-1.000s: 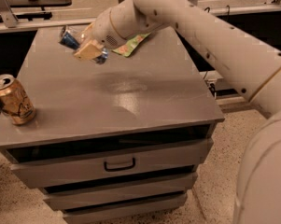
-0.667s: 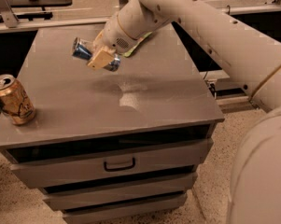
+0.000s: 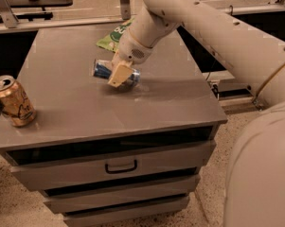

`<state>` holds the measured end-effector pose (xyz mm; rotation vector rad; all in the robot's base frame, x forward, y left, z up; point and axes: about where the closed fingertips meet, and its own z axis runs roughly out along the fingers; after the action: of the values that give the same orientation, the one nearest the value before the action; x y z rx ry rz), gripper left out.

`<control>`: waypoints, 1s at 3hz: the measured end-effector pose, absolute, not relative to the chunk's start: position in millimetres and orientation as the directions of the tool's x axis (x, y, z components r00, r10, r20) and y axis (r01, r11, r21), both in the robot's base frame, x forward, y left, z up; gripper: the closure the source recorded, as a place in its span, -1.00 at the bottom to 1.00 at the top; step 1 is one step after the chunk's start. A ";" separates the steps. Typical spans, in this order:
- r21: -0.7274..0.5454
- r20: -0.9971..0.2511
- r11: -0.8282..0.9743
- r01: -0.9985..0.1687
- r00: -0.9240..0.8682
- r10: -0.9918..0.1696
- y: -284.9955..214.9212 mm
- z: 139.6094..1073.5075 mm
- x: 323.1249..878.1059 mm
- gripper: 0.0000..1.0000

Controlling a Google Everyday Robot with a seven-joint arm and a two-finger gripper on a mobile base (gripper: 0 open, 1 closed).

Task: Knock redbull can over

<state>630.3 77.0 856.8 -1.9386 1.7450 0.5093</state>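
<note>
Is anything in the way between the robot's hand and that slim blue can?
Nothing visible. The gripper is right at the can, which is tipped sideways mid-table. The gold can stands apart at the left edge; the green bag lies behind.

The redbull can (image 3: 101, 70) is sideways at mid-surface (image 3: 180, 103), clasped in the gripper (image 3: 120, 77). The other can (image 3: 12, 102) stands near the left edge. A bag (image 3: 109, 39) lies behind the gripper.

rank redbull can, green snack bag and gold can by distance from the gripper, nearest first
1. redbull can, on its side in the gripper, centre.
2. green snack bag, just behind it.
3. gold can, standing far left, near the front.
</note>
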 end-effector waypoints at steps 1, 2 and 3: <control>-0.060 -0.534 -0.071 -0.996 0.092 -0.840 65.6 844.6 625.8 0.22; -0.042 -0.521 -0.072 -0.997 0.083 -0.850 62.2 839.2 623.6 -0.23; -0.042 -0.521 -0.072 -0.997 0.083 -0.850 62.2 839.2 623.6 -0.71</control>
<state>623.6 62.2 839.2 -1.9810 1.8223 0.5158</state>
